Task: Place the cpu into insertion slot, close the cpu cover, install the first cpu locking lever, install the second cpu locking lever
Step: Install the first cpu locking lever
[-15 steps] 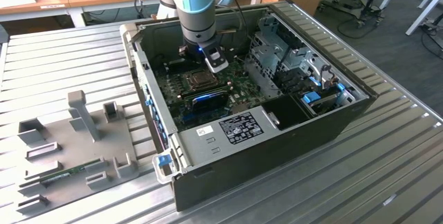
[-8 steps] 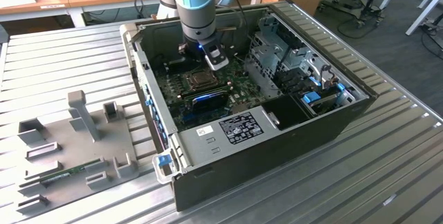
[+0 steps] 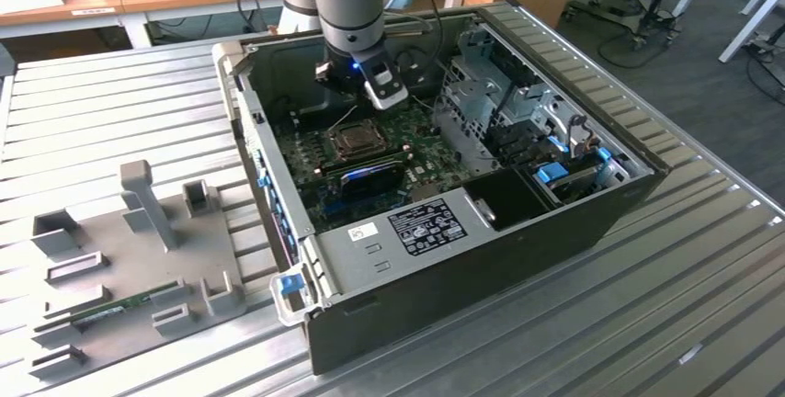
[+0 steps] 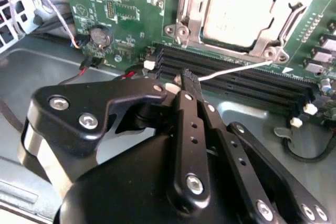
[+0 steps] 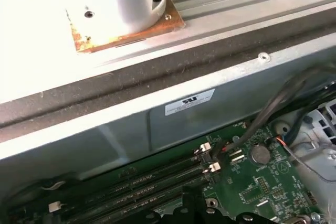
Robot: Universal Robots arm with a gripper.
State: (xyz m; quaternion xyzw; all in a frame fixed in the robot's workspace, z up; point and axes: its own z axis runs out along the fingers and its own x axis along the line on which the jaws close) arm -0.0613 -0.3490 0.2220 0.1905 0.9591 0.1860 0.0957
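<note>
The cpu [image 4: 239, 9], a pale silver-tan square, lies in the insertion slot [image 3: 357, 141] on the green board inside the open computer case. The cpu cover [image 4: 185, 11], a silver frame, lies flat around the chip, which shows through its window. A thin silver locking lever [image 4: 239, 68] runs from the socket's corner out over the black memory slots. Its free end meets the tips of my gripper [image 4: 188, 80], whose black fingers are shut together. I cannot tell whether the rod is pinched or only touched. In the exterior view my gripper [image 3: 353, 94] hangs just behind the socket.
Long black memory slots [image 4: 247, 85] run between gripper and socket. A coin battery [image 4: 101, 36] and loose wires lie beside them. The case wall [image 5: 157, 124] stands close behind, the drive cage [image 3: 472, 107] at the exterior view's right. A grey fixture tray [image 3: 135, 250] sits outside the case.
</note>
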